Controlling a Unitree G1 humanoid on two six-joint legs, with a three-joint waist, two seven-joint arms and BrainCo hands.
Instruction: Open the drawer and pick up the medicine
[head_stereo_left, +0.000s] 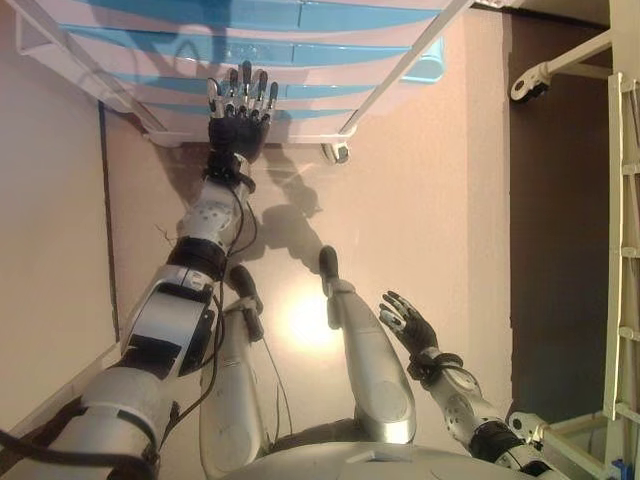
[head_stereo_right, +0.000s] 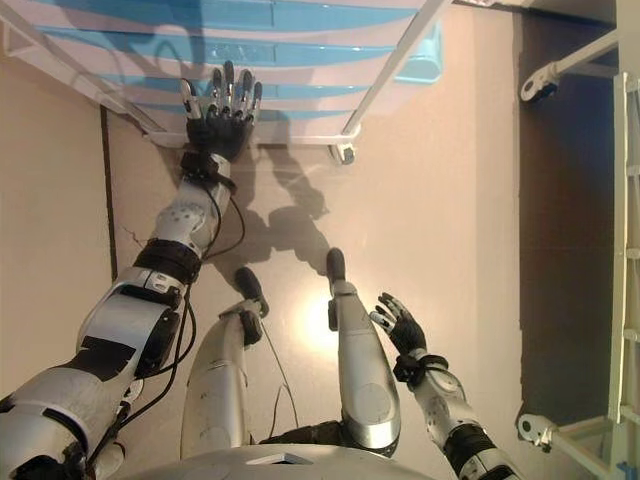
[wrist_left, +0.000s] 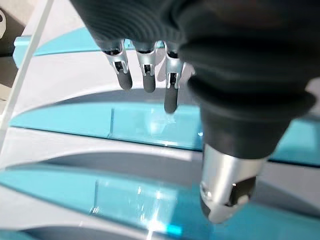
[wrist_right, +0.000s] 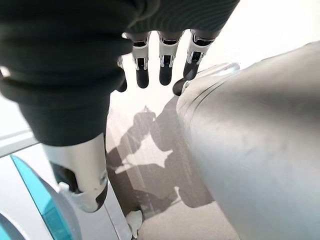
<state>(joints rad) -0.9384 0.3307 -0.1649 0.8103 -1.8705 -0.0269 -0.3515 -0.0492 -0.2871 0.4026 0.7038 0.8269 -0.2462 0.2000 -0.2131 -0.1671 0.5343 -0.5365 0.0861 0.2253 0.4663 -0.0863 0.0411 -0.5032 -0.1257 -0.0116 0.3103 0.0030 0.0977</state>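
A drawer unit (head_stereo_left: 300, 40) with white fronts and blue translucent drawers stands on small castors at the far end of the floor. All its drawers look shut. My left hand (head_stereo_left: 240, 110) is stretched out in front of its lower drawers, fingers straight and spread, holding nothing. In the left wrist view the fingers (wrist_left: 145, 75) hover just off a blue drawer front (wrist_left: 150, 125). My right hand (head_stereo_left: 408, 322) hangs low at my right side, open and empty. No medicine shows in any view.
A white metal frame (head_stereo_left: 400, 70) slants along the unit's sides. A castor (head_stereo_left: 338, 152) sits at the unit's front corner. A white rack with a castor (head_stereo_left: 530, 82) stands at the right over a dark floor strip.
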